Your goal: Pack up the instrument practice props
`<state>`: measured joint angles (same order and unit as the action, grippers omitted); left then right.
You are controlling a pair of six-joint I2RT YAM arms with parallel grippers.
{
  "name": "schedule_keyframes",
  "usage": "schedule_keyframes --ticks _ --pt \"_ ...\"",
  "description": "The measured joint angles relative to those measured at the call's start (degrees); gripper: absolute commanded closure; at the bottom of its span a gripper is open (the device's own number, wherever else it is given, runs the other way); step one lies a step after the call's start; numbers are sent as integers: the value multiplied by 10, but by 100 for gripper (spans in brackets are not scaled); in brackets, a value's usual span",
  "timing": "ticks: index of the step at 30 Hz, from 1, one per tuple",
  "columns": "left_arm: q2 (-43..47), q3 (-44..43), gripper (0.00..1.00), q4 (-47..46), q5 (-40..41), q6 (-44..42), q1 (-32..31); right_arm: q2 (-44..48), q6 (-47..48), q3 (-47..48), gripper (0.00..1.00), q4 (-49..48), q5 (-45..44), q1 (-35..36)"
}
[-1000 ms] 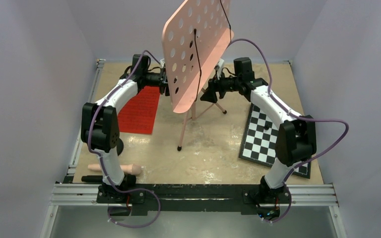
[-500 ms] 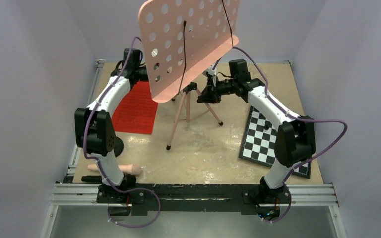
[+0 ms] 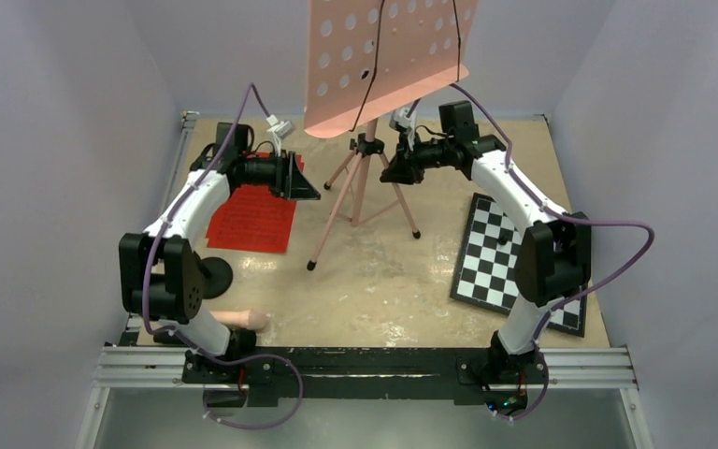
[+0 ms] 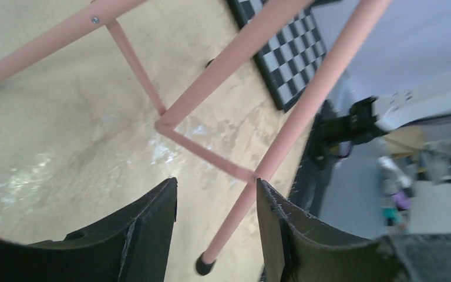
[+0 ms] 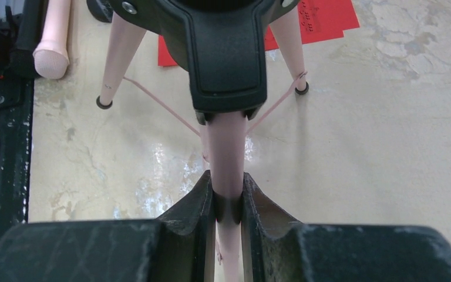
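- Nothing packed yet: the music stand (image 3: 383,65) is upright on the worktop (image 3: 383,290), tripod spread, with the right pincer (image 5: 228,183) pinching one of its legs.
- Left pincer (image 4: 216,189) is spread and holding nothing, beside the legs.
- Red pages (image 3: 252,217) lie flat at left, pink rod (image 3: 241,320) near the front edge.
- Checkerboard (image 3: 500,257) sits near the tripod, and no container is in sight.

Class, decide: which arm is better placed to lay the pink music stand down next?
Right, likely: the right claw is shut on the pink music stand; the left claw is open, gripping nothing.
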<state>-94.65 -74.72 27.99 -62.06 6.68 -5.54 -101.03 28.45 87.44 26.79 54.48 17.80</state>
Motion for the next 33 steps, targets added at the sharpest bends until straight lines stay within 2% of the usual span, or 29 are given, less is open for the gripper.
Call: schedule_keyframes --ticks 6,7,8,11,14,16,20,27,30,33 --pt "131 70 43 24 56 -245 -4 -6 91 31 100 81 -7 4" --pt "189 88 44 31 79 -370 -13 -6 145 36 100 115 -8 10" --pt "189 88 44 31 79 -370 -13 -6 148 36 100 117 -7 11" --pt "220 119 44 28 104 -489 -31 -6 190 38 100 137 -8 18" --pt "257 187 44 -4 127 -580 -52 -5 214 38 100 146 -10 22" --pt "282 241 44 -59 139 -620 -59 -5 231 38 100 149 -14 21" --pt "294 328 45 -228 161 -676 -59 -6 259 43 100 169 -15 21" --pt "233 337 45 -535 162 -734 -73 -30 304 88 100 230 -21 21" --pt "211 337 48 -626 158 -744 -88 -42 322 108 100 249 -25 21" --pt "209 329 51 -656 143 -753 -105 -46 328 116 100 259 -25 20"
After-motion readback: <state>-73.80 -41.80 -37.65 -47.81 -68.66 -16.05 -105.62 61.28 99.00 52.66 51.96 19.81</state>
